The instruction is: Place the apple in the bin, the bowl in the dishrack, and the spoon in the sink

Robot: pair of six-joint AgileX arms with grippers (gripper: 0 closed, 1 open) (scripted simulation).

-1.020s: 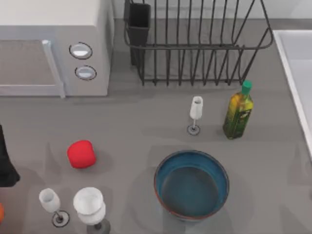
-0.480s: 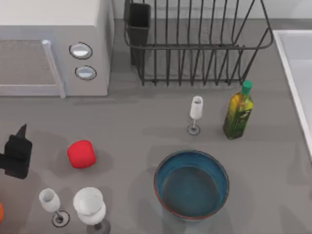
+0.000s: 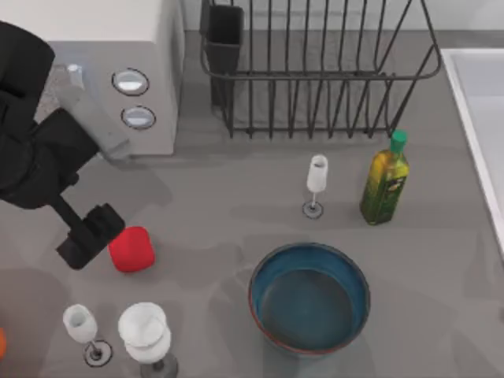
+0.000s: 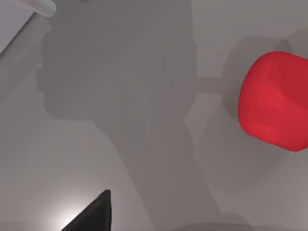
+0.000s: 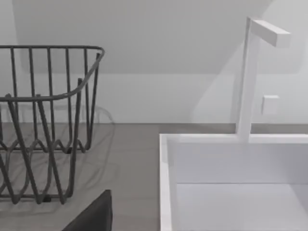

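Closing on the small, blocky red apple (image 3: 131,249) at the frame's lower left, the left gripper (image 3: 88,235) sits just beside it — how wide its jaws stand, I cannot tell. Best to centre over the fruit before descending; being rounded, it shows no clear long axis.

I see even, soft light; my left arm's broad shadow falls on the matte grey tabletop (image 4: 120,120), beside a small pale glare.
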